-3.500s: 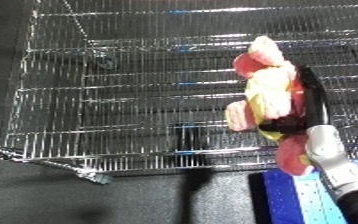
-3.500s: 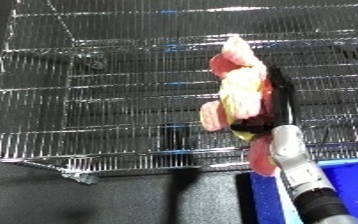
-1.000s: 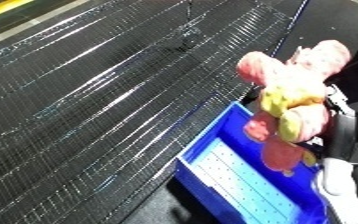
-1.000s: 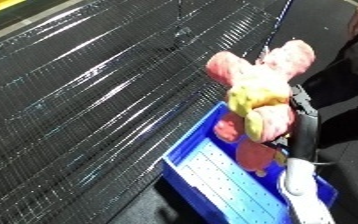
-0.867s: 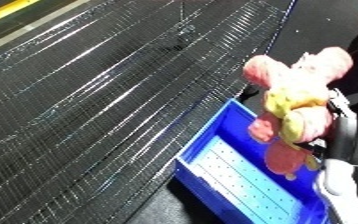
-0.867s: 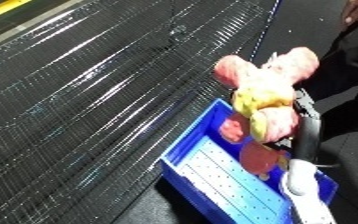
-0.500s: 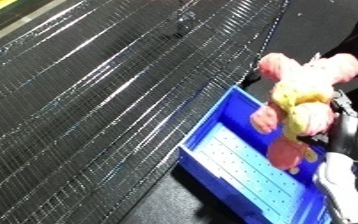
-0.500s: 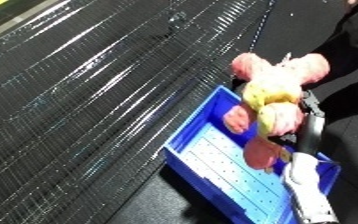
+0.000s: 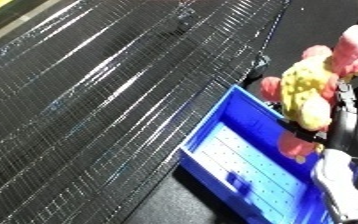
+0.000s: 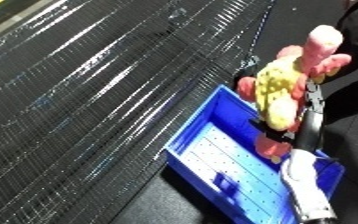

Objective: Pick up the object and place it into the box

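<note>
1. As the views showed only the right forearm (image 10: 302, 186) rising from the lower right edge, the left hand was nowhere in sight and its state could not be reported.
2. Nearest the camera, that forearm lay across the bin's (image 10: 186, 159) near corner, white and silver, leading up to the black right hand (image 10: 309, 122).
3. The hand's fingers were curled round the toy (image 10: 282, 97), clamped on its right side, so the pick-up part of the task looked done.
4. The toy was a soft pink and yellow figure, held upright with its pink head pointing up and away, its pink feet lowest.
5. It hung above the bin's right half, feet down toward the pale perforated floor (image 9: 246, 165); whether the feet touched that floor could not be told, though they seemed to sit within the blue walls.
6. The bin held nothing else that could be seen, and it stood just beside the edge of a wire rack (image 9: 113, 100).
7. Judged from this, what remained was the release: the toy needed lowering a little and the fingers opening, since it was not yet lying free in the bin.
8. Farthest off, the rack stretched up and left, with a yellow stripe (image 9: 7, 11) at the top left corner.
</note>
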Motion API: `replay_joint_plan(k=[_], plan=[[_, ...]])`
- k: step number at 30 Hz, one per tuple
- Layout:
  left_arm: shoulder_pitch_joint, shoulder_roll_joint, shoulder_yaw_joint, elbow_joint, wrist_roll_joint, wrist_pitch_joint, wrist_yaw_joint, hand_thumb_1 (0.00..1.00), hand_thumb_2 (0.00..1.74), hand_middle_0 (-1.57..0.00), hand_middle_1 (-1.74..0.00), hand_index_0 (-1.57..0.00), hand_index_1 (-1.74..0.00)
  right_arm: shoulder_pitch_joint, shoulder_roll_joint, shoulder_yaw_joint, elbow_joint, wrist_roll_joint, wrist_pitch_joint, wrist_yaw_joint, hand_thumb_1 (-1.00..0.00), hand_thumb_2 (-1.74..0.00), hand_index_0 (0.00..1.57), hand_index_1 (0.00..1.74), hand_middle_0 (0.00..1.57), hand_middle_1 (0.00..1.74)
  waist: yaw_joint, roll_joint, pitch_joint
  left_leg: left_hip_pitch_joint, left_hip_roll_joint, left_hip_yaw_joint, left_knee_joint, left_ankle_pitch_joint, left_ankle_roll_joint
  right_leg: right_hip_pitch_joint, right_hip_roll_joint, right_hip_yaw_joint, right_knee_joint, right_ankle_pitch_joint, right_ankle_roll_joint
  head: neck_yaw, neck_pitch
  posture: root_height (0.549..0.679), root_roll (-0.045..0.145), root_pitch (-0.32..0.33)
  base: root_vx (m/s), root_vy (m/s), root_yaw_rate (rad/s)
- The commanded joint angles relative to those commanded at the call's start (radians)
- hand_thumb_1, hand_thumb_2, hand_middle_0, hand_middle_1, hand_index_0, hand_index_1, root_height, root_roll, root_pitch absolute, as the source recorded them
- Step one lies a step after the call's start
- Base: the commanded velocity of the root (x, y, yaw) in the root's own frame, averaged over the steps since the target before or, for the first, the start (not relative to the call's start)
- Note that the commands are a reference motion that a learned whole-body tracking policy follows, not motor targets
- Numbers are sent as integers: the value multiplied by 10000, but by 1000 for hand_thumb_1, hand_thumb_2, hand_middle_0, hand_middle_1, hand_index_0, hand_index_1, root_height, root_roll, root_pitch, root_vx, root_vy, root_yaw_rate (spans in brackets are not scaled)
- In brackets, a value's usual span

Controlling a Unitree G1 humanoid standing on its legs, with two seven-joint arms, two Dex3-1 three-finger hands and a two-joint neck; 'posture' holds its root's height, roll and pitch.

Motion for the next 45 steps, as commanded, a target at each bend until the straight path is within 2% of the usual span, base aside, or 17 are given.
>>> replay_joint_plan(k=[12,17,23,31,34,35,40,45], plan=[[246,-23,208,-146,37,21,57,1000,1740,-1570,-1740,-1570,-1740,-80,-83,150,-11,61,64,94,0,0,0,0,0,0,280,-83,-4,-7,55,-80,-67,50,-42,11,43,-79,27,-92,-15,-172,-101,643,95,-186,13,-19,25],[375,-73,366,-209,10,99,76,1000,1740,-1570,-1740,-1570,-1740,48,-23,399,-346,38,121,505,0,0,0,0,0,0,432,-187,13,-48,85,-155,-60,66,-62,-6,74,-126,125,-165,-29,-288,-199,644,93,-181,15,-19,41],[559,-104,668,-278,-17,252,158,1000,1740,-1570,-1740,-1570,-1740,253,96,841,-751,239,202,1242,0,0,0,0,0,0,664,-423,47,-177,137,-284,-9,124,-109,-57,144,-191,199,-199,-45,-696,-503,643,88,-178,6,-29,67],[721,-156,1051,-483,-23,373,240,1000,1740,-1570,-1740,-1570,-1740,76,574,1578,-1831,363,173,1888,0,0,0,0,0,0,1035,-745,63,-363,187,-486,102,167,-147,-95,209,-294,313,-205,-53,-2206,-468,642,80,-178,-15,-20,73],[691,-159,1115,-486,29,405,300,1000,1740,-1570,-1740,-1570,-1740,-179,766,1960,-2238,403,152,2041,0,0,0,0,0,0,1204,-850,64,-435,193,-569,146,189,-156,-111,225,-335,370,-201,-58,-3293,-323,642,76,-178,-32,-18,103],[675,-156,1125,-479,44,419,312,1000,1740,-1570,-1740,-1570,-1740,-266,817,2096,-2331,415,155,2091,0,0,0,0,0,0,1256,-880,65,-459,194,-594,164,194,-159,-116,227,-347,389,-202,-60,-3339,-320,642,75,-178,-30,-16,98],[511,-136,1139,-316,232,517,354,1000,1740,-1570,-1740,-1570,-1740,-879,1174,3142,-2446,856,192,2519,0,0,0,0,0,0,1609,-1055,54,-588,186,-760,283,218,-171,-141,222,-413,549,-245,-70,-5302,-388,640,71,-182,-29,-17,119],[323,-102,1146,-244,483,604,365,1000,1740,-1570,-1740,-1570,-1740,-1463,1422,3976,-2411,938,269,2762,0,0,0,0,0,0,1907,-1184,72,-706,150,-900,381,249,-170,-180,200,-480,699,-282,-79,-6315,-323,638,68,-188,-7,-2,98]])
